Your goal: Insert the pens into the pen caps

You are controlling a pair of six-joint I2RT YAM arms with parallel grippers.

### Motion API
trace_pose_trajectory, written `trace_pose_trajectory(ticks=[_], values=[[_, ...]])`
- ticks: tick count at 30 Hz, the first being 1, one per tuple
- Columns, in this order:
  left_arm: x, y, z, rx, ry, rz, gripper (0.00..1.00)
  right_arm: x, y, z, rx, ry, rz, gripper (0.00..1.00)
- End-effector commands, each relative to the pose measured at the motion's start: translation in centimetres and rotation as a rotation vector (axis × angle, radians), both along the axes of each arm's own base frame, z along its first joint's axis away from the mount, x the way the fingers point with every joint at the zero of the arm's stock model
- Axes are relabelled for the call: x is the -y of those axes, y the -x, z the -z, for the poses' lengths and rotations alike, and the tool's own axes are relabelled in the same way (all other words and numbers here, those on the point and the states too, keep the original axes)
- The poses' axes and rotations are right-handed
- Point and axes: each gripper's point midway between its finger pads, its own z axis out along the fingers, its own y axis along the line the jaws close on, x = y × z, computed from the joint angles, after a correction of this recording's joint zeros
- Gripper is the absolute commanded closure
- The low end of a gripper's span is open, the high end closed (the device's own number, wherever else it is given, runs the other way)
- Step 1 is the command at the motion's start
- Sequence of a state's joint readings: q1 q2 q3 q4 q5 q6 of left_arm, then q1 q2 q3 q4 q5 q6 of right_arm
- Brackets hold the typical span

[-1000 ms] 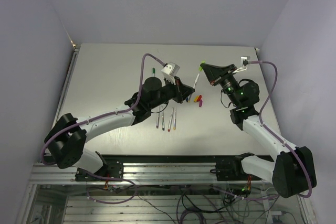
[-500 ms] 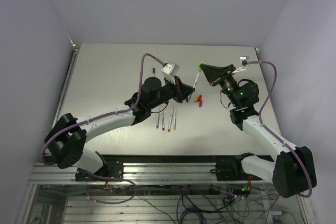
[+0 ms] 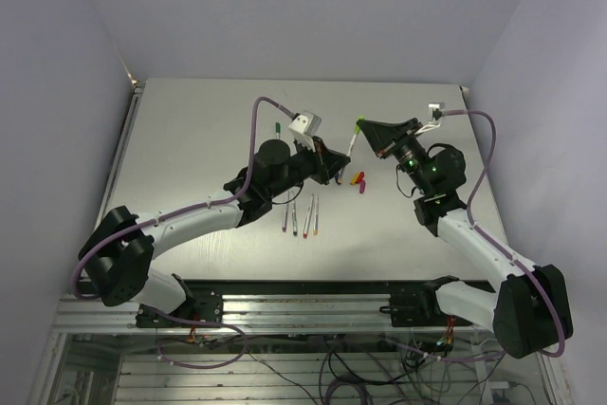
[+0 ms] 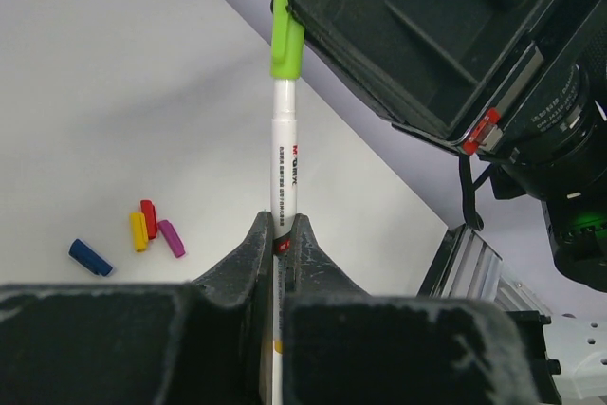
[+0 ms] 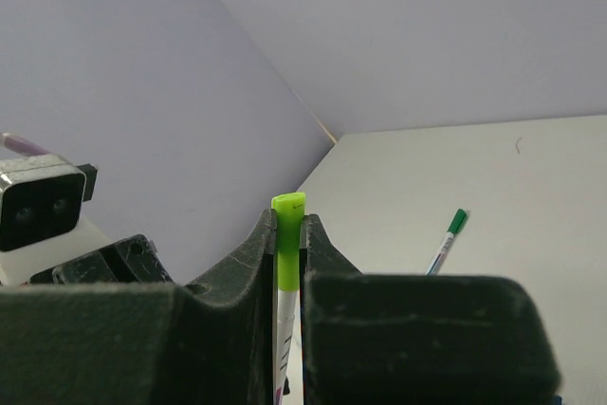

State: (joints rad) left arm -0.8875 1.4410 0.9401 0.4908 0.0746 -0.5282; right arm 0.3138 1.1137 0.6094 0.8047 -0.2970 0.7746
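Both arms are raised over the worktop. All positions below are given from the held pen.

- Far left of the held pen, toward the back: one capped pen with a dark green cap. It lies flat, well apart from everything else.
- Left of the held pen, nearer the arm bases: loose pens lie side by side, roughly parallel. The left forearm runs just beside them.
- Left gripper: clenched on the lower barrel of the held pen, one finger pressed on each side. The pen is off the worktop. It stands upright in the left wrist view and leans in the overhead view.
- Top of the held pen: the lime cap sits over the tip, in line with the barrel. I cannot tell whether it is pushed fully home.
- On the worktop below the held pen: blue cap, yellow cap, red cap and purple cap. Yellow and red touch side by side, purple lies just beside them, and blue is a little apart.
- Right of the held pen: the right gripper is clamped on the lime cap. Its black body blocks the left wrist camera's sight of the worktop beyond. In the right wrist view, the barrel below the cap shows between its own fingers.
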Motion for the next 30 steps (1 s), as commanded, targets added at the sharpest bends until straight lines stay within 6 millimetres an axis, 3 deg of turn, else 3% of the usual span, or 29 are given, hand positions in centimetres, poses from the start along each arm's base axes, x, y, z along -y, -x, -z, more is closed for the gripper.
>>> trace_pose_trajectory(ticks=[1, 12, 21, 30], values=[[-0.5, 0.1, -2.7, 0.059, 0.063, -0.020, 0.93, -0.2, 0.6, 0.6, -0.012, 0.014, -0.016, 1.00], [-0.9, -0.2, -3.9, 0.117, 0.089, -0.044, 0.93, -2.2, 0.9, 2.4, -0.081, 0.032, -0.136, 1.00], [-2.3, -1.6, -6.5, 0.202, 0.148, -0.154, 0.93, -5.0, 2.0, 4.5, -0.142, 0.072, -0.325, 1.00], [-3.1, -2.4, -9.8, 0.303, 0.180, -0.215, 0.93, -5.7, 1.9, 7.7, -0.229, 0.209, -0.307, 1.00]])
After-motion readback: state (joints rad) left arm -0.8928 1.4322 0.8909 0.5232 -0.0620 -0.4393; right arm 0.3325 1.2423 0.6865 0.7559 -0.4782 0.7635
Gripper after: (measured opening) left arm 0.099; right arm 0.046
